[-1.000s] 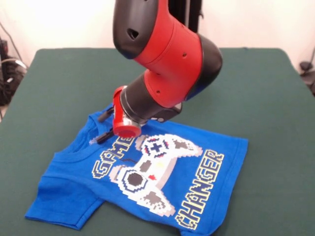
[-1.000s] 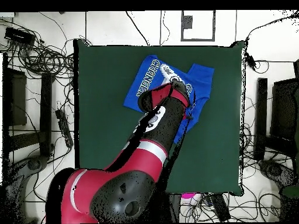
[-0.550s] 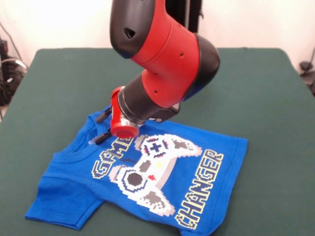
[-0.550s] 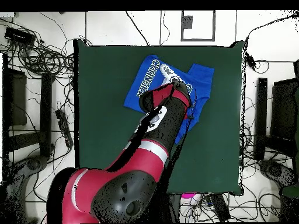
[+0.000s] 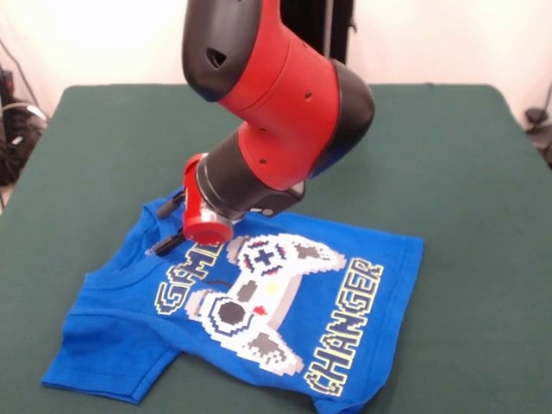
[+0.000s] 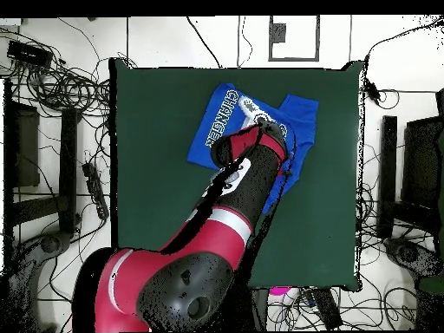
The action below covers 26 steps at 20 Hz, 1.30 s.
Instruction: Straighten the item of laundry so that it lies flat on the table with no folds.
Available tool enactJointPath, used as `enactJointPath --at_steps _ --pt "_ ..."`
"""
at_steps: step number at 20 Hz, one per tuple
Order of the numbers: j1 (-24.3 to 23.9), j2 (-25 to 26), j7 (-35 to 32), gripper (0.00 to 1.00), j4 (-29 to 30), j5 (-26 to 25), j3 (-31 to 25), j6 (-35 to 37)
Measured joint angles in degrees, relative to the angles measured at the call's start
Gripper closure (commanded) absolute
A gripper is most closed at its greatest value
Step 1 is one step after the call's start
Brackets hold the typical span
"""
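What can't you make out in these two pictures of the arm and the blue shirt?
- Hand, front view: only dark tips show beside the arm's red wrist.
- Shirt, overhead view: the arm covers its near part.
- Far sleeve, front view: hidden behind the arm.

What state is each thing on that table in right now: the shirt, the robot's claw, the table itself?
T-shirt: print side up, mostly spread out, wrinkled near the collar, one sleeve hidden behind the arm.
Gripper: down at the shirt's collar edge; open.
Arm: bent low over the shirt.
Table: green top, shirt lying near its front edge.
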<state>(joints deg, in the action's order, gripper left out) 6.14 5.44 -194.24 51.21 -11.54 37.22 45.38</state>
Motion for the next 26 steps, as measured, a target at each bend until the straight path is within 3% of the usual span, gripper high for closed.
enactJointPath --at_steps 16,26 --pt "-4.1 0.2 0.0 0.0 1.1 0.0 1.6 -8.8" --pt "-1.8 -3.5 0.0 0.0 11.3 0.0 1.6 -9.0"
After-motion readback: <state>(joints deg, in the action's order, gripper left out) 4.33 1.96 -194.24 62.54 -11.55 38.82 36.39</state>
